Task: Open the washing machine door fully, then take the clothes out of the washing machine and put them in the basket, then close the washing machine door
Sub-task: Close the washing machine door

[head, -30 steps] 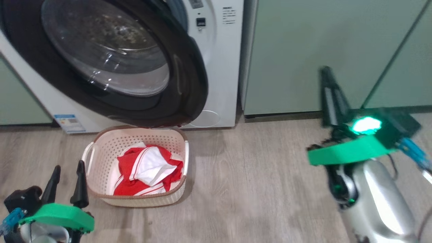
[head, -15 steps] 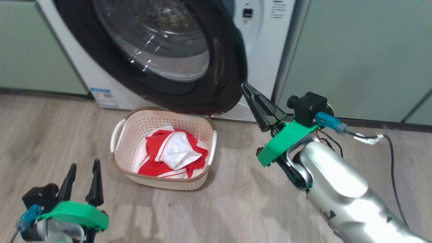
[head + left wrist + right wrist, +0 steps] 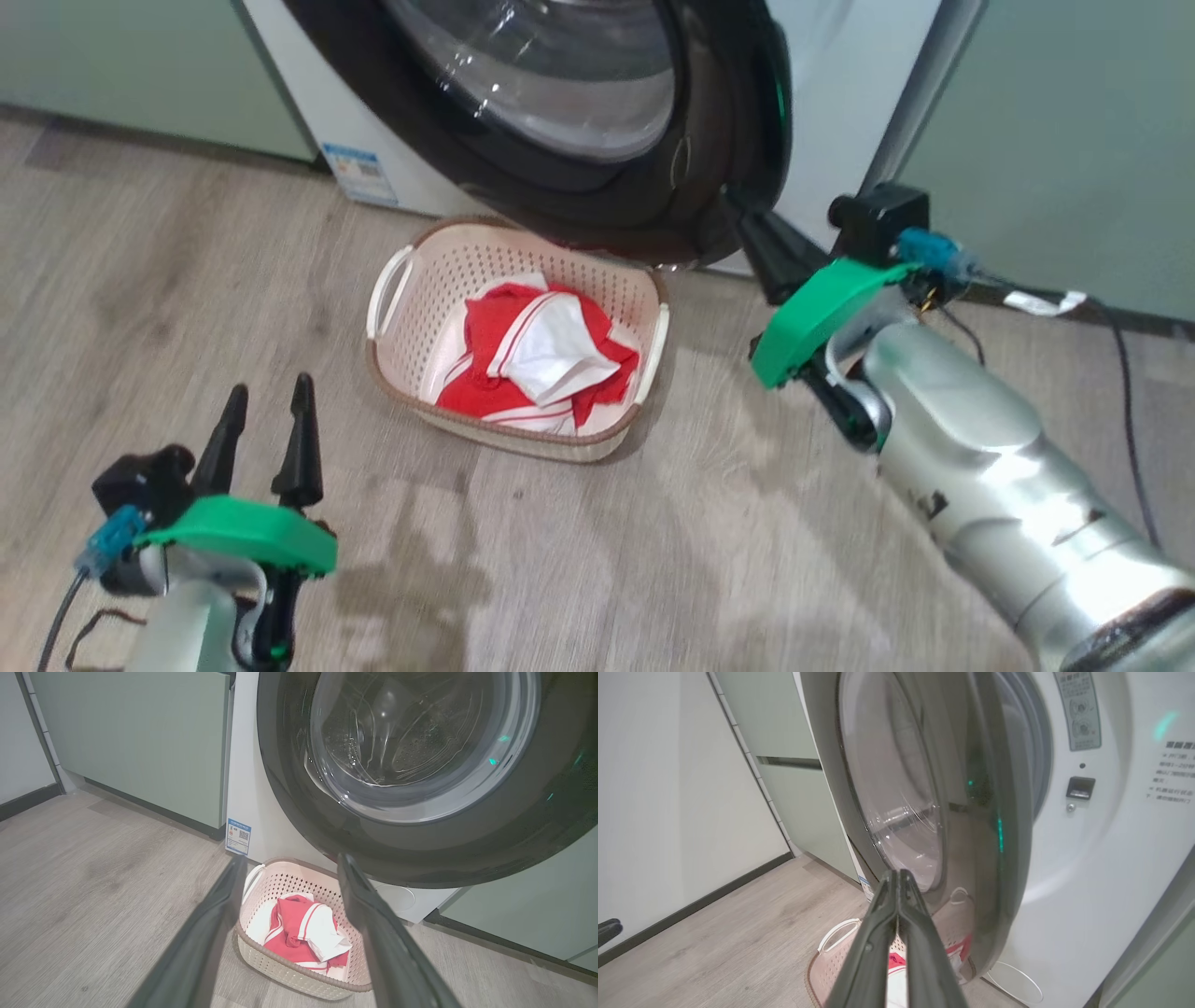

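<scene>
**Left gripper [image 3: 269, 387]:** At 7 o'clock in the head view, nearest to me, low over the wood-look floor [image 3: 579, 569]. My two fingers stand spread as wide as they go. Nothing is between them.

**Right gripper [image 3: 895, 872]:** At 3 o'clock in the head view, reaching toward 12. My fingers are pressed flat together with nothing between them. In the head view the tips lie against the lower right edge of the washing machine door [image 3: 653, 215]. I cannot tell whether they touch it.

**The basket [image 3: 546, 446]:** On the floor near the middle of the head view, beyond my left gripper and at 9 o'clock from my right. It is upright, and its far end is tucked under the door's lower rim.

**The clothes [image 3: 485, 327]:** Inside the basket, a crumpled red heap with a white panel and thin white stripes on top. No part hangs over the rim.

**The door:** At 12 o'clock above the basket. It stands swung out from the front, partly open. My right wrist view sees it almost edge-on, with a gap between its black rim and the drum opening.

**The washing machine [image 3: 840, 112]:** Behind the door, white. It has a blue-white sticker [image 3: 359, 175] at its lower corner toward 10 o'clock. A small round flap [image 3: 395, 898] sits low on its front.

**Pale green cabinets [image 3: 1055, 140]:** They flank the machine on both sides, farthest back.
</scene>
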{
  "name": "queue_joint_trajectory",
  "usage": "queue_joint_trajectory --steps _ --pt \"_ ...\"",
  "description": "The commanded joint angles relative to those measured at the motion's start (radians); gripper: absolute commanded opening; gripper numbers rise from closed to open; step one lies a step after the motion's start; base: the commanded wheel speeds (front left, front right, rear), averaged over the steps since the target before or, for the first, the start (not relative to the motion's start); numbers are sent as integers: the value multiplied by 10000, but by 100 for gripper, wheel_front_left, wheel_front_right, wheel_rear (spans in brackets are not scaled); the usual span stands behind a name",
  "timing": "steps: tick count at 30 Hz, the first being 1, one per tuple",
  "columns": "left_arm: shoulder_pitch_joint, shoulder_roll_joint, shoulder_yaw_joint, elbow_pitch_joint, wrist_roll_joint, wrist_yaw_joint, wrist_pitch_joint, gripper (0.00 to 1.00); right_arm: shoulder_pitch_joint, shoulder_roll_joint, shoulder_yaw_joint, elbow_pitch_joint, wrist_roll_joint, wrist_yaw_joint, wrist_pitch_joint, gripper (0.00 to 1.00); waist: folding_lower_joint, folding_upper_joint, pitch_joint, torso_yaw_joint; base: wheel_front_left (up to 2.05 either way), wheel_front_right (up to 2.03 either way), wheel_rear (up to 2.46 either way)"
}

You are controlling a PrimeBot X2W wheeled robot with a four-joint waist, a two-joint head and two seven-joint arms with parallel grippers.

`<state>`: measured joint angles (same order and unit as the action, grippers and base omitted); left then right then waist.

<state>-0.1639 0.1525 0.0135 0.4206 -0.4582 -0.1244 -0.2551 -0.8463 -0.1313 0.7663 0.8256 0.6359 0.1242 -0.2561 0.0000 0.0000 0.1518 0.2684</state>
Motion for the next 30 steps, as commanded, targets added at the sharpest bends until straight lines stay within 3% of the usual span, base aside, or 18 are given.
queue_joint_trajectory --steps 1,8,30 --pt "-568 147 288 -355 -49 -63 -66 100 -368 37 20 -158 72 65 -57 0 0 0 285 145 0 0 0" --pt "-1063 4 288 -512 -84 -63 -66 100 -1115 -130 55 230 172 65 -57 0 0 0 939 246 0 0 0" --pt "-2005 -299 -100 -813 -216 -63 -66 100 -4069 -437 -1358 1583 35 65 -57 0 0 0 2738 495 0 0 0"
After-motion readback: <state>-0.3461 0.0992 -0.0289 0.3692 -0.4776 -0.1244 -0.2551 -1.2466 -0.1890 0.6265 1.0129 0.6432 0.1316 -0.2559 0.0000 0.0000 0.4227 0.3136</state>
